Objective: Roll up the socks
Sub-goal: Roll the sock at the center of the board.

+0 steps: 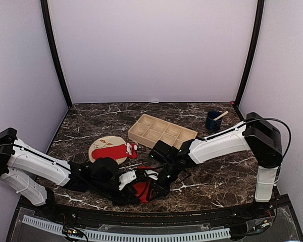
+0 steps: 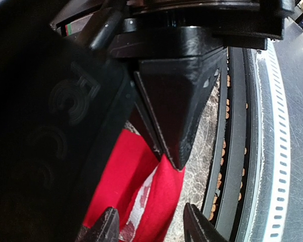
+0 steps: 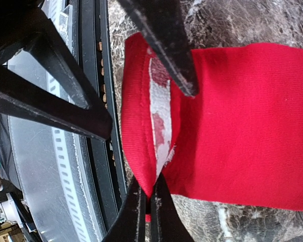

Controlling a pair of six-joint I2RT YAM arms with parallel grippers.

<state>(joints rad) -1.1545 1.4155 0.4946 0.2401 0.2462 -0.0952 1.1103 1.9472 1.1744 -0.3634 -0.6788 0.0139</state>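
Rolling barely started: right tool (image 3: 147, 194) clenched on the edge of a flat red sock (image 3: 242, 126), left tool (image 2: 150, 218) spread open over it; second sock (image 1: 115, 150), apparently unrolled, lies on the plate (image 1: 98, 147).

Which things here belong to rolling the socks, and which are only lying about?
For the job:
- red sock at the near edge
- red sock on the plate

Lying about:
- plate
- wooden tray
- blue cup with spoon

Right tool (image 3: 148, 190) closed, left tool (image 2: 149, 214) apart.
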